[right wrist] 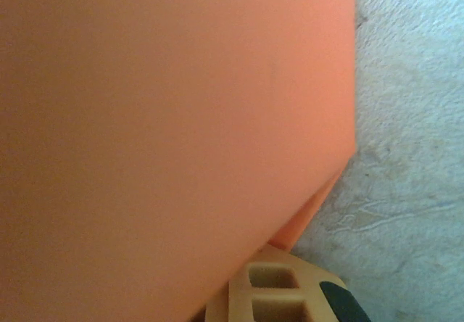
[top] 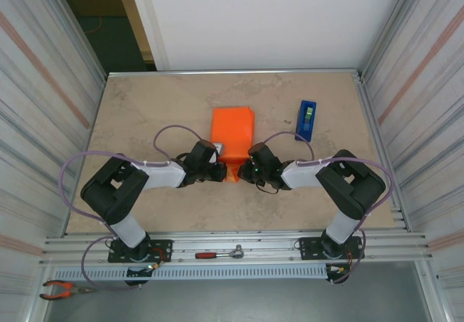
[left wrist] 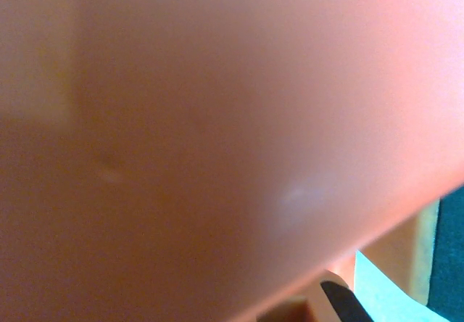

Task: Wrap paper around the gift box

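Observation:
The gift box [top: 233, 132] lies mid-table as a bright orange paper-skinned block. A small flap of the paper [top: 232, 175] sticks out at its near end. My left gripper [top: 220, 171] and right gripper [top: 245, 171] meet at that flap from either side, both shut with the paper pinched. In the left wrist view the paper [left wrist: 217, 119] lies blurred right against the lens, with one fingertip [left wrist: 341, 302] at the bottom edge. In the right wrist view the paper [right wrist: 167, 119] hides one finger; the other tan finger [right wrist: 279, 293] shows beneath it, over the table.
A blue tape dispenser [top: 307, 120] stands to the right of the box. The beige table [top: 145, 112] is walled in by ribbed panels on both sides. A ratchet tool [top: 220, 253] lies on the rail between the arm bases, and pliers lie off the rail, on the grey surface at the lower left.

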Robot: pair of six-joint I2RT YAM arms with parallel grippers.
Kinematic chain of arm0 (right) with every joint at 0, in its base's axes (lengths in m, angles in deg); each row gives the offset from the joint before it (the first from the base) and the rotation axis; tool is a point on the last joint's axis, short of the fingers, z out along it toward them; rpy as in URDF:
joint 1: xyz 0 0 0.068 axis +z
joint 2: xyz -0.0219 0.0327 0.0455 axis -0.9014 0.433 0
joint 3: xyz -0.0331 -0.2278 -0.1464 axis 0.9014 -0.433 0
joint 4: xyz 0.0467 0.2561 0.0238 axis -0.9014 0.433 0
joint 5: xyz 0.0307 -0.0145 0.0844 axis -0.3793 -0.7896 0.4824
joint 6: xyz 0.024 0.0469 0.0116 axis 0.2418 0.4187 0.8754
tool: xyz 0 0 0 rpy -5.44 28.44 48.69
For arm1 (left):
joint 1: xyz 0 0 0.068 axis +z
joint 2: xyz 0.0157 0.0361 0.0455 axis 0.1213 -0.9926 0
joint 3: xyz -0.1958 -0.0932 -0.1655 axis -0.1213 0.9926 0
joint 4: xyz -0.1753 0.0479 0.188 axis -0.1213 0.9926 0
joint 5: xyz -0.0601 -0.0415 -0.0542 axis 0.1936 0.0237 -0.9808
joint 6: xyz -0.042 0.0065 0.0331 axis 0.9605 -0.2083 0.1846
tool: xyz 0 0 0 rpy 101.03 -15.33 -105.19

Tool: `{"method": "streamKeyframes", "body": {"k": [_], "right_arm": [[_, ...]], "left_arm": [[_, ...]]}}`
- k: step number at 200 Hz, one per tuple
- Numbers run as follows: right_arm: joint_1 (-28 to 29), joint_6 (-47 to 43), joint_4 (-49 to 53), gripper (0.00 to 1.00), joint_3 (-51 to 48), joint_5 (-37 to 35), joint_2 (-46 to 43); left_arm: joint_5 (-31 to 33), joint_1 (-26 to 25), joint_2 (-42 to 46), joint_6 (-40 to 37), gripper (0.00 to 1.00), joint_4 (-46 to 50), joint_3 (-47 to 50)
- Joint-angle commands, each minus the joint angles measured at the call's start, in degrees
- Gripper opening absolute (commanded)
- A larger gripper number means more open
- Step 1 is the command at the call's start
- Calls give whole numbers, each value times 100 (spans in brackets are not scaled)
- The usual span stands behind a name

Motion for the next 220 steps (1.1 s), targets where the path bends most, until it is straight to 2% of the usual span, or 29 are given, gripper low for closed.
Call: {"method": "streamKeyframes", "body": {"k": [1, 103, 138, 179, 220], "right_arm": [[97, -120, 533, 0, 139, 212, -142], [-51, -167, 529, 0, 252, 257, -121], [-115, -226, 590, 0, 268, 251, -231], [-284, -339, 644, 0, 364, 363, -235], [-449, -457, 677, 0, 483, 422, -139]], "left_arm": [[2, -92, 164, -88, 1, 145, 37], [82, -417, 696, 125, 1, 340, 190], [275, -418, 1162, 123, 4, 663, 188], [518, -234, 1701, 115, 6, 1229, 87], [602, 125, 1962, 251, 13, 1640, 77]]}}
